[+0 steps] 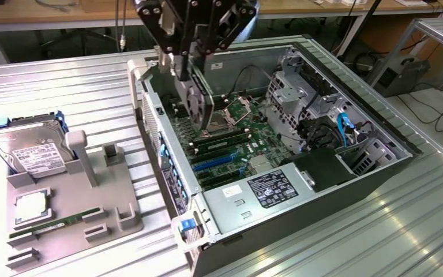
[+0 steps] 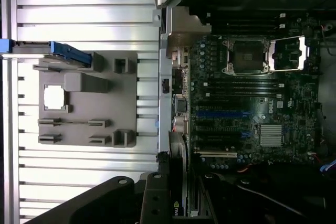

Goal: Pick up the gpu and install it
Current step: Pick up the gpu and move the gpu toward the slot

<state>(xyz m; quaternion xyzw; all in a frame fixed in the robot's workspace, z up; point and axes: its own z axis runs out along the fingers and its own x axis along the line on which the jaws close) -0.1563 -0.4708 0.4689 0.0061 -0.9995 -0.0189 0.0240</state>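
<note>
While the end effector (image 1: 190,61) grips the gpu (image 1: 198,101), the case (image 1: 345,202) holds a motherboard (image 1: 246,138).

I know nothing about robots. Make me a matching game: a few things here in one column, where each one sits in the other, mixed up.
Things:
1. gpu
2. hard drive
3. green memory stick
4. silver chip

Places:
A. set low on edge in the gray holder
B. gripped by the gripper over the open computer case
C. standing tall on edge in the gray holder
D. set in a square recess of the gray holder

Pairs: 1-B, 2-C, 3-A, 4-D
</note>
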